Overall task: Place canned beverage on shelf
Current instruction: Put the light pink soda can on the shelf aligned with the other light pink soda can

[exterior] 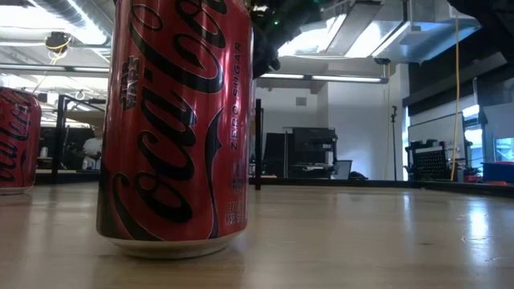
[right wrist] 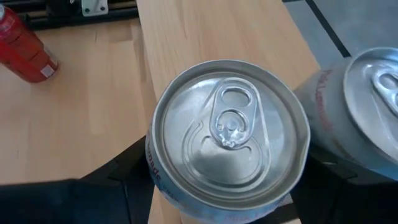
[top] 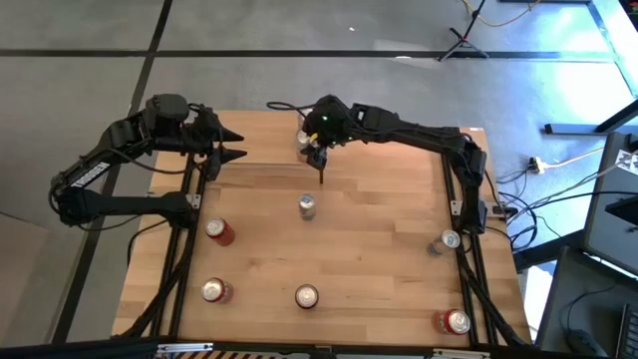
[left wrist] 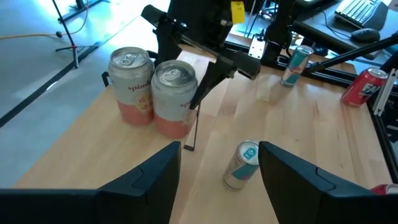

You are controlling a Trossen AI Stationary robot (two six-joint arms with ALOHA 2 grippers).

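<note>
The shelf [top: 261, 140] is a raised light-wood board on thin black posts at the table's far edge; it also shows in the left wrist view [left wrist: 74, 146]. Two white-and-pink cans stand upright on it, side by side. My right gripper [top: 314, 145] reaches over the shelf and is shut on the nearer can [left wrist: 174, 99], whose silver top fills the right wrist view [right wrist: 230, 130]. The other can [left wrist: 132, 84] stands beside it, bottom on the board. My left gripper [top: 237, 145] is open and empty at the shelf's left end, fingers pointing toward the table's right. My right gripper pinches the can's two opposite sides near the rim [right wrist: 155, 168] between its two fingers. The fingers come from above, slanting down. The can stands upright with its bottom on the shelf board, close beside the other can.
A silver-and-blue can [top: 306, 206] stands on the tabletop near the shelf. Red cans stand at the left [top: 217, 230], front left [top: 214, 290], front middle [top: 306, 296] and front right [top: 454, 321]. A silver can [top: 446, 241] stands at the right.
</note>
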